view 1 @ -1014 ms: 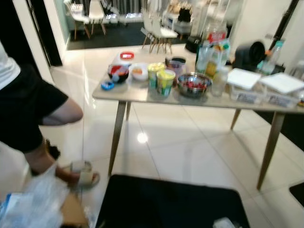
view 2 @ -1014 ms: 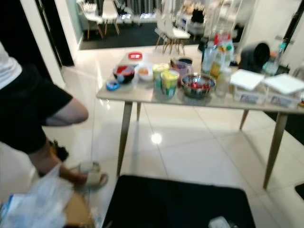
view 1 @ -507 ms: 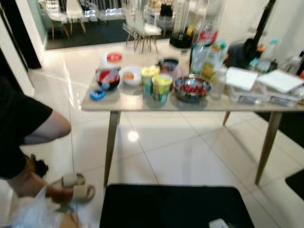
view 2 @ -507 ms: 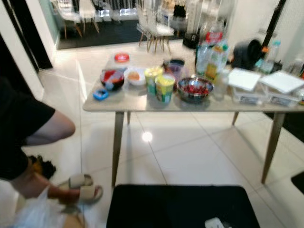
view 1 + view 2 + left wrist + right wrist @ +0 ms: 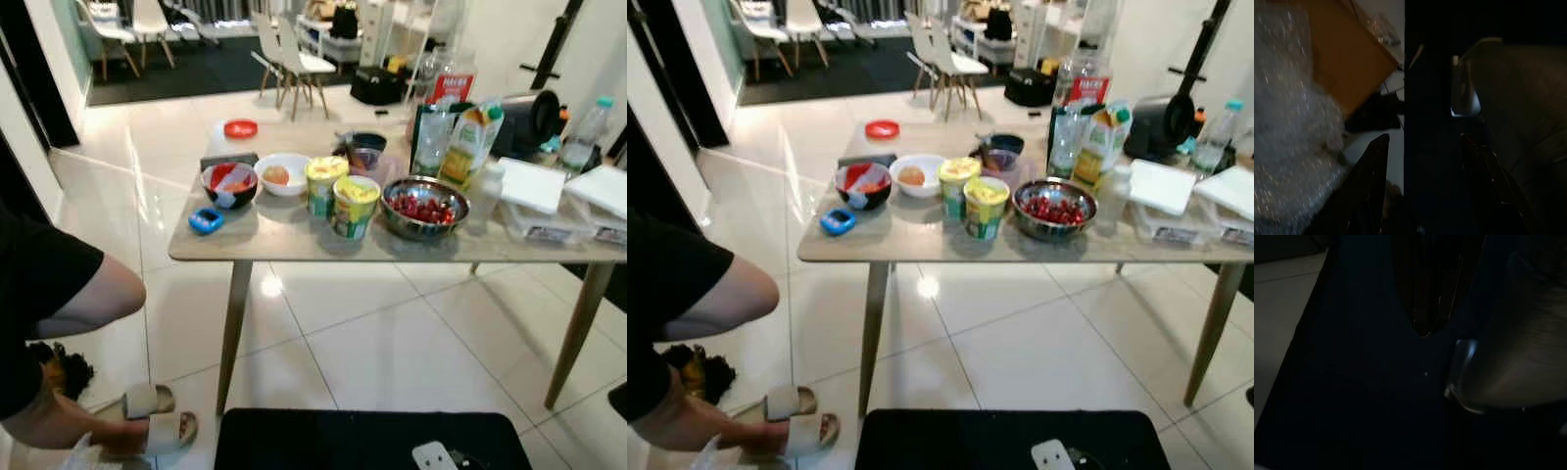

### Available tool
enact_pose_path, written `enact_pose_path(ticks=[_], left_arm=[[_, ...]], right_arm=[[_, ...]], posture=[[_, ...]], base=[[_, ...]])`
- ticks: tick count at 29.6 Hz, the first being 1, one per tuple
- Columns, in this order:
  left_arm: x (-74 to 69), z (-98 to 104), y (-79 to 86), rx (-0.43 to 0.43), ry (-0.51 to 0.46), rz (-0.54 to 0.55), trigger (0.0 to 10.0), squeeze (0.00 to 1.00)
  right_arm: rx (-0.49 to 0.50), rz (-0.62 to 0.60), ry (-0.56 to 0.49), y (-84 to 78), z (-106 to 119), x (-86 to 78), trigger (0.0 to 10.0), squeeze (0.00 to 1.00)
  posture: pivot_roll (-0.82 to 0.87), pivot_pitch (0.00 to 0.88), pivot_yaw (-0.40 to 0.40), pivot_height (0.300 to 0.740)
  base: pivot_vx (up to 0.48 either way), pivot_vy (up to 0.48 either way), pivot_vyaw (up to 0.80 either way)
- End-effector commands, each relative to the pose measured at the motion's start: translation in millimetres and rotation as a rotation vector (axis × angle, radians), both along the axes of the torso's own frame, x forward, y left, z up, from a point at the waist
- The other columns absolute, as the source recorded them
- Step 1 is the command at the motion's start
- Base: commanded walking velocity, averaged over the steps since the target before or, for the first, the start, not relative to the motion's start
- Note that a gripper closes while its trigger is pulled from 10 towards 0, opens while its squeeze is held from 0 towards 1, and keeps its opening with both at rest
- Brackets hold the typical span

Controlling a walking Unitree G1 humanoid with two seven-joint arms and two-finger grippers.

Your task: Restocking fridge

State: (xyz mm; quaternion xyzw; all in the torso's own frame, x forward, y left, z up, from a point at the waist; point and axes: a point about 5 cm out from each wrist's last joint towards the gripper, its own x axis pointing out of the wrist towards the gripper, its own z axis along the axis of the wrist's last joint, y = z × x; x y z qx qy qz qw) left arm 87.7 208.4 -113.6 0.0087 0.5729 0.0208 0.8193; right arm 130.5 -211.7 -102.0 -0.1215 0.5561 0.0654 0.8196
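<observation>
**Food table on tiled floor, robot facing it**

A white tiled floor (image 5: 392, 343) runs to far chairs (image 5: 294, 59). The wooden table (image 5: 921, 245) carries food: bottles (image 5: 1073, 122) far right, a steel bowl of red fruit (image 5: 1054, 208), two yellow cups (image 5: 985, 206), small bowls (image 5: 862, 184) left. A person (image 5: 49, 323) crouches near left. The left wrist view adds a cardboard box (image 5: 1347, 54) and the left gripper (image 5: 1422, 147), fingers parted, empty. The right gripper (image 5: 1425, 328) is dark; its spread cannot be told.

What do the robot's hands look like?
The left gripper has two long black fingers that narrow toward the tips. The right gripper is black too, tapering to a point. It's too dark to see markings or cables.
</observation>
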Motion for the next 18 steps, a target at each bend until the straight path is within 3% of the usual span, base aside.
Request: enact_pose_path(ticks=[1,5,8,11,15,18], left_arm=[[-4.2,1,9.5,0.01,0.002,0.0,10.0,0.0],[-11.1,3,22.1,0.022,0.01,0.007,10.0,0.0],[-14.4,4,28.6,0.028,0.014,0.011,10.0,0.0],[-16.1,4,29.6,0.028,0.016,0.01,10.0,0.0],[-11.7,1,13.1,0.013,0.011,-0.002,10.0,0.0],[-8.9,0,8.1,0.008,0.007,-0.006,10.0,0.0]], right_arm=[[-0.028,-0.004,0.042,-15.5,0,-10.8,10.0,0.0],[-0.048,-0.013,0.046,-37.5,4,-15.1,10.0,0.0],[-0.052,-0.014,0.05,-40.6,4,-17.9,10.0,0.0],[-0.045,-0.009,0.054,-33.3,2,-20.4,10.0,0.0],[-0.027,0.011,0.054,-13.1,-3,-19.2,10.0,0.0],[-0.025,0.012,0.053,-11.0,-3,-18.6,10.0,0.0]], posture=[[-0.05,0.0,0.01,0.74],[-0.05,0.0,0.011,0.74],[-0.05,0.0,0.011,0.74],[-0.05,0.0,0.011,0.74],[-0.05,0.0,0.009,0.74],[-0.05,0.0,0.008,0.74]], base=[[0.266,0.0,0.0],[0.263,0.0,0.0],[0.262,0.0,0.0],[0.262,0.0,0.0],[0.261,0.0,0.0],[0.259,0.0,0.0]])
